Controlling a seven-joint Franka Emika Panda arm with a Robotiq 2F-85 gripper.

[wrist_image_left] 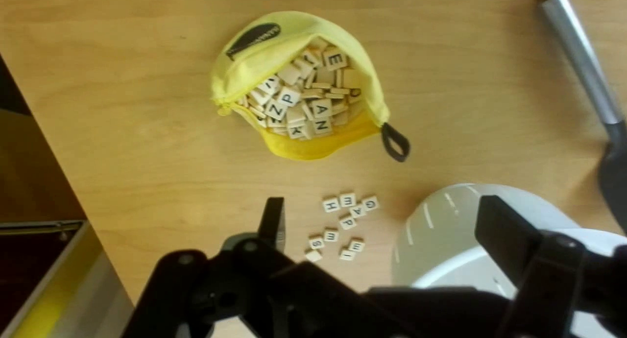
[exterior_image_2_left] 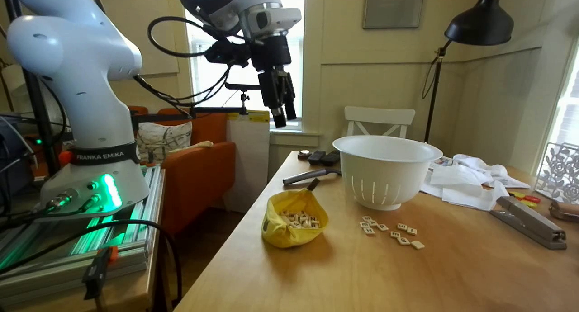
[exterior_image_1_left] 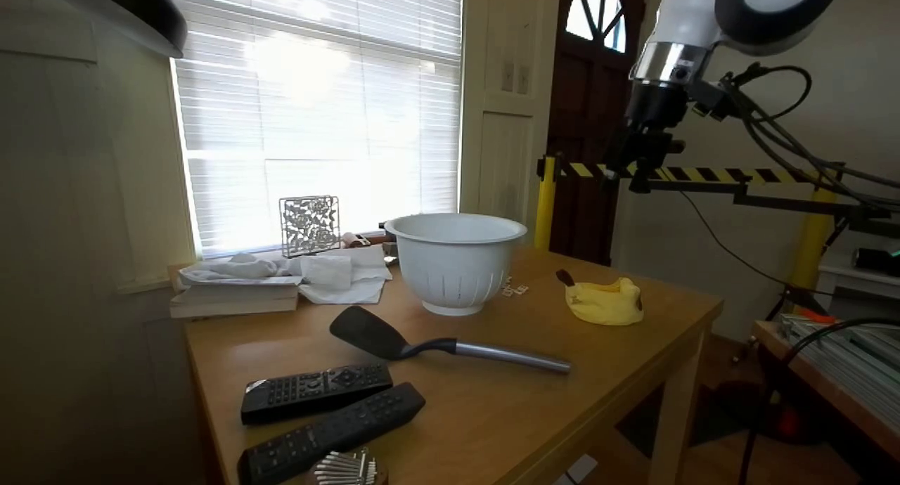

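We read FRANKA EMIKA on arm [exterior_image_2_left: 99, 117]; E, A, N on tiles [wrist_image_left: 322, 108] in yellow fabric pouch [wrist_image_left: 313, 149]; our gripper [wrist_image_left: 382, 223] spread wide.

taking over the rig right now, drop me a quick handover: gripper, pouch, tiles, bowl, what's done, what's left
Gripper: open, empty, raised above the table.
Yellow pouch: on the table, mouth open, letter tiles inside.
Loose tiles: on the table beside the white slotted bowl, in neither container.
Spatula: on the table near the bowl.
Done: pouch stands open; nothing in the grip.
Left: no pick made yet; loose tiles lie out. Bowl's full inside isn't visible, so check it.
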